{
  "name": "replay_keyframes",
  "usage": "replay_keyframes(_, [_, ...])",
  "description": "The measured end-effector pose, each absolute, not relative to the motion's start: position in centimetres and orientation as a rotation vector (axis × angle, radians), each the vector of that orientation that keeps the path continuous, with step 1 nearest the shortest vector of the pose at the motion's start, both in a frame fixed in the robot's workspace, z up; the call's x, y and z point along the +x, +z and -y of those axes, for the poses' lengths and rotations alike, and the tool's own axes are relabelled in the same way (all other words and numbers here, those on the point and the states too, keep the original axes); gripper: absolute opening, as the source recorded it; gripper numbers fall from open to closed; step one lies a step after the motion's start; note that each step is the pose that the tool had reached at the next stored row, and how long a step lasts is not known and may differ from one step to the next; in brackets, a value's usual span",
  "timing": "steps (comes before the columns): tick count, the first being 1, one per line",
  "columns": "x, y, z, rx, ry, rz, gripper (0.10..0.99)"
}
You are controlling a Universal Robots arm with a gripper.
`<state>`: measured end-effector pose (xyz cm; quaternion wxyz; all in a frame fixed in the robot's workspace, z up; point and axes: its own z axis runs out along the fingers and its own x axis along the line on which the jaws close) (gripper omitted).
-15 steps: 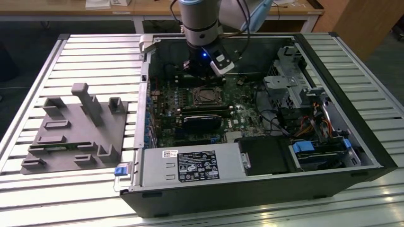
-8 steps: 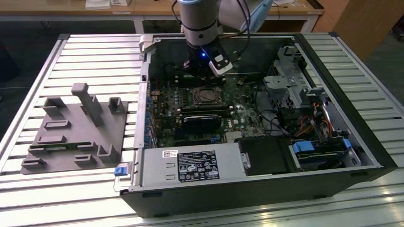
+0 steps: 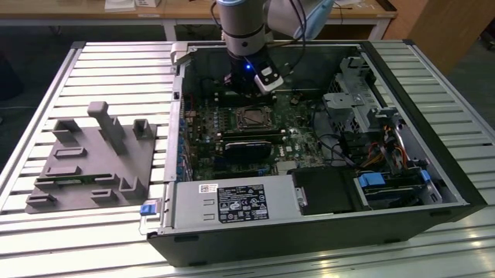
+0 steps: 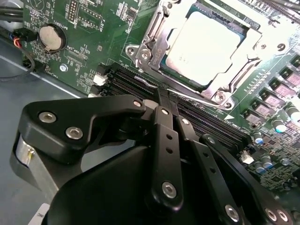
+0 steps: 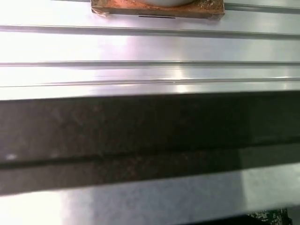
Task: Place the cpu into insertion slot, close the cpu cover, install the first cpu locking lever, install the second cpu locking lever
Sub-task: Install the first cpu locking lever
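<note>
The cpu [image 4: 206, 44] lies under the cpu cover [image 4: 157, 47], just beyond the end effector [image 4: 164, 101], fingers together.

Silvery cpu [image 4: 206, 44] seated flat — w/ cpu cover [image 4: 154, 47] down.

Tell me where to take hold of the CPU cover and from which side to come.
Probably the outer rim of the cpu cover, on the side facing the memory slots, coming from straight above. It lies flat over the cpu, its thin frame flush round the chip, so its window edge gives no hold.
</note>
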<state>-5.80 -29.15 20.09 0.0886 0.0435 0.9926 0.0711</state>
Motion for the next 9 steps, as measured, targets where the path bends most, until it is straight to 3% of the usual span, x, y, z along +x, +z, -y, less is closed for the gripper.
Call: replay_keyframes(9, [-5.80, 19.71, 29.15, 0.171, 0.208, -2.949, 0.106])
